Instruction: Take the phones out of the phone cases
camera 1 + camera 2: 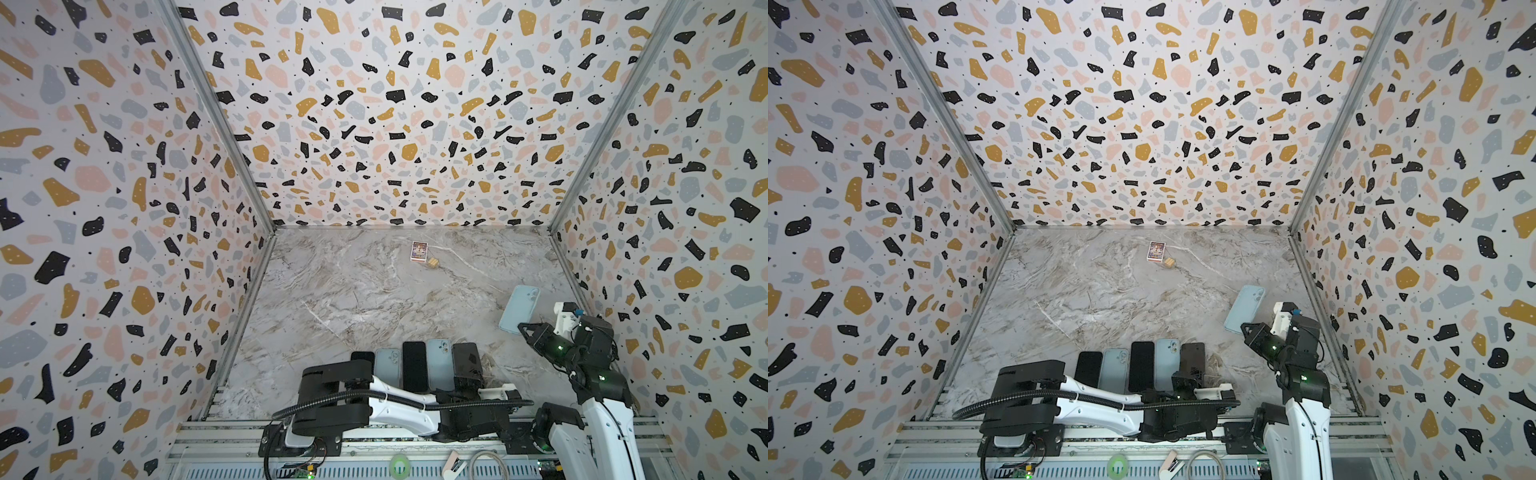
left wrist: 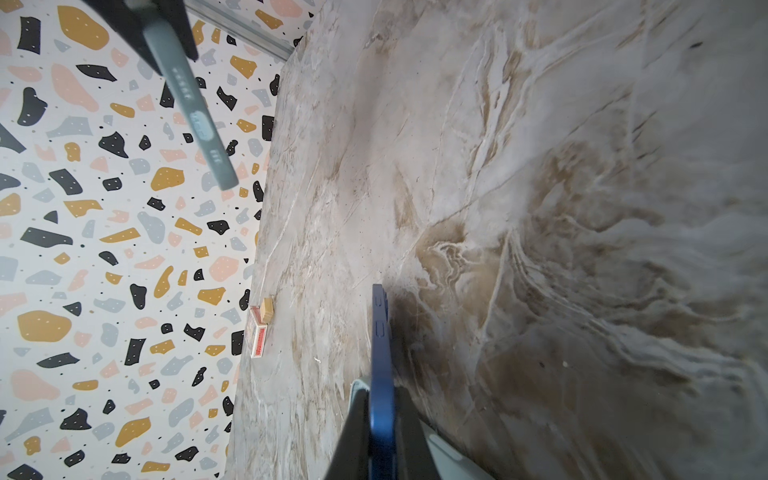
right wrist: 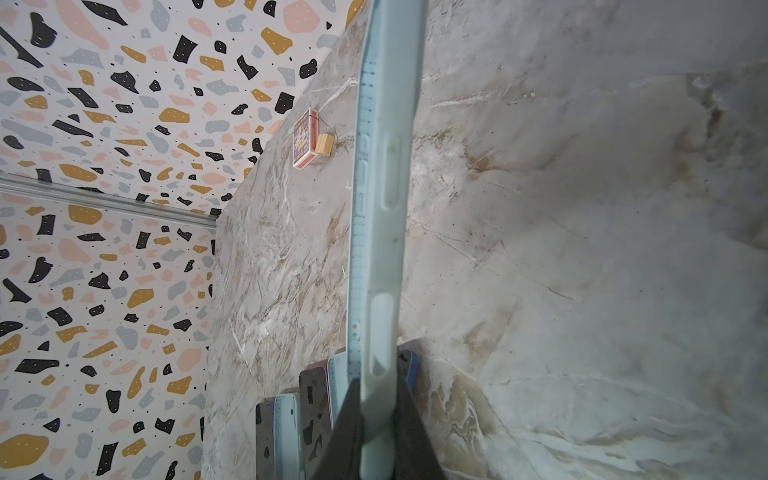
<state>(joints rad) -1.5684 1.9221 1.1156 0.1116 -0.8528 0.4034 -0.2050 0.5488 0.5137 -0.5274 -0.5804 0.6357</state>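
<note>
While right pincer (image 3: pixel 378 399) clamps matte pale-blue case (image 3: pixel 386 208), left pincer (image 2: pixel 382 395) pinches slim navy-edged phone (image 2: pixel 380 332)

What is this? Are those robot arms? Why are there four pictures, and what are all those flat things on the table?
Yes, they are: a left arm and a right arm, each ending in a pinching hand. Two pictures look down from above, side by side like a pair of eyes. The other two come from small cameras riding on each arm's wrist, so they look right past the fingers. On the marble table lies a row of phones. Farther back is a small colourful box with a little wooden block beside it. The right hand is shut on an empty light blue phone case, which is lifted off the table. The left hand is shut on the dark blue phone at the end of the row.
</note>
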